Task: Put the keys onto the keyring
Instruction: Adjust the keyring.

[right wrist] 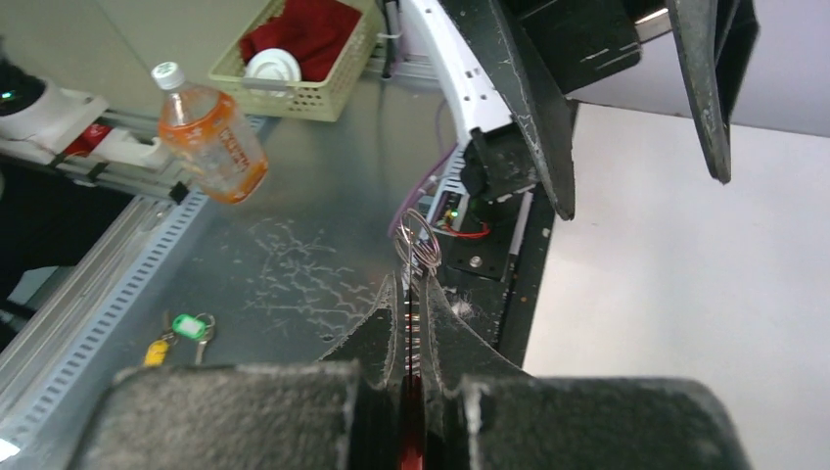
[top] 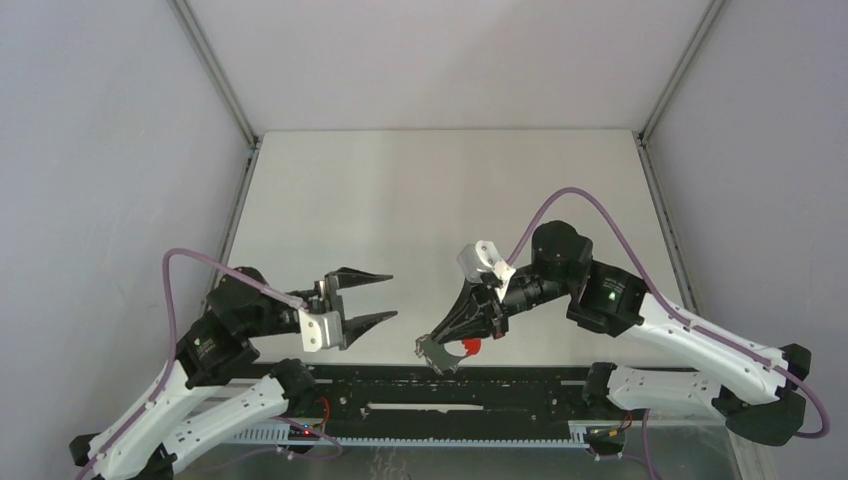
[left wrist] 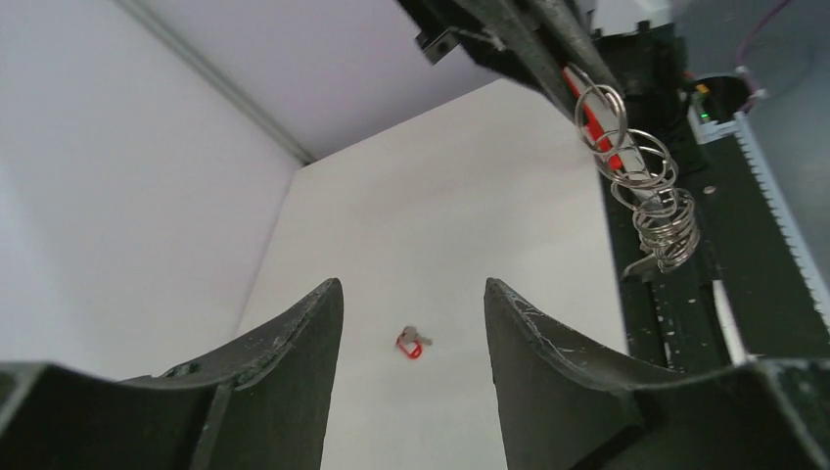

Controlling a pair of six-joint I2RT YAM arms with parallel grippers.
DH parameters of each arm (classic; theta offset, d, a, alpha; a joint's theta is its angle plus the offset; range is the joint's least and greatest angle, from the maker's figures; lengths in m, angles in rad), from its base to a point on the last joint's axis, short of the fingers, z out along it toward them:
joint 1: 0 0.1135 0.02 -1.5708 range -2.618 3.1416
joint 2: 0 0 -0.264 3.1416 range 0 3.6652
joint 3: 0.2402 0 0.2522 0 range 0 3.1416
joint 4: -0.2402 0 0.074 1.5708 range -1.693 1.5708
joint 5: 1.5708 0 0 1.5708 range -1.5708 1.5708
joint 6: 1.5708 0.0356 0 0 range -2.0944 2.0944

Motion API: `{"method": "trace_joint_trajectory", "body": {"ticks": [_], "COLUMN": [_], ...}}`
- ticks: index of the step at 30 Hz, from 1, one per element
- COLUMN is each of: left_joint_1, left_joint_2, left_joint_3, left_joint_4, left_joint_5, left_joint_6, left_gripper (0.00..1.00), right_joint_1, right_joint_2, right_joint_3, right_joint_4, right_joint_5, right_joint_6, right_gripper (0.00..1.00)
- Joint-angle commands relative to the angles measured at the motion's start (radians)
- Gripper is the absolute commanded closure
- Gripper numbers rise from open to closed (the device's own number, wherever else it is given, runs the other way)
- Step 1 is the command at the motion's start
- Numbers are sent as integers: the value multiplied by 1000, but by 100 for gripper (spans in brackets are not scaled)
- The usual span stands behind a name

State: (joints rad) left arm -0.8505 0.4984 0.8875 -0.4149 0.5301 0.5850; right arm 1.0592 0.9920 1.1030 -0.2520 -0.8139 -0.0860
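The left jaws stand open with nothing between them, and they point across at the other arm. The right jaws are squeezed shut on a red strap (left wrist: 590,122). The keyring (right wrist: 421,240) pokes out just past their tips. Under it a bunch of silver rings hangs down in front of the black rail (top: 500,385) at the near edge of the counter (top: 440,190).

The two sets of jaws are apart, with a strip of white counter between them. Seen from the left wrist, a small red tag (left wrist: 409,345) lies on the counter far ahead, in line with the gap between the open jaws. A silver bit touches it, too small to tell what it is. A purple cable (top: 570,190) loops up over the right arm.

Past the near edge lies a gray metal top (right wrist: 294,245). On it are an orange drink bottle (right wrist: 210,137), a pale basket (right wrist: 323,83) with red cloth inside, and green and yellow tags (right wrist: 181,333).

Gray walls (top: 100,150) close in the left, right and back sides. The hanging bunch sits close to the near edge and the rail, so room is tight there. The most room is toward the back wall, where the white counter runs on behind both arms.
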Motion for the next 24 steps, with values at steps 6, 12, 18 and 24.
{"method": "trace_joint_trajectory", "body": {"ticks": [6, 12, 18, 24], "left_joint_1": [-51, -115, -126, -128], "left_joint_2": [56, 49, 28, 24], "left_joint_3": [34, 17, 10, 16], "left_joint_4": [72, 73, 81, 102], "left_joint_5": [277, 252, 239, 220], "left_joint_6": [10, 127, 157, 153], "left_gripper": [42, 42, 43, 46], "right_joint_1": [-19, -47, -61, -64], "right_joint_2": [62, 115, 156, 183], "right_joint_3": [43, 43, 44, 44], "right_joint_4": [169, 298, 343, 382], "right_joint_5": [-204, -231, -253, -291], "right_joint_6": [117, 222, 280, 322], "right_gripper": [100, 100, 100, 100]}}
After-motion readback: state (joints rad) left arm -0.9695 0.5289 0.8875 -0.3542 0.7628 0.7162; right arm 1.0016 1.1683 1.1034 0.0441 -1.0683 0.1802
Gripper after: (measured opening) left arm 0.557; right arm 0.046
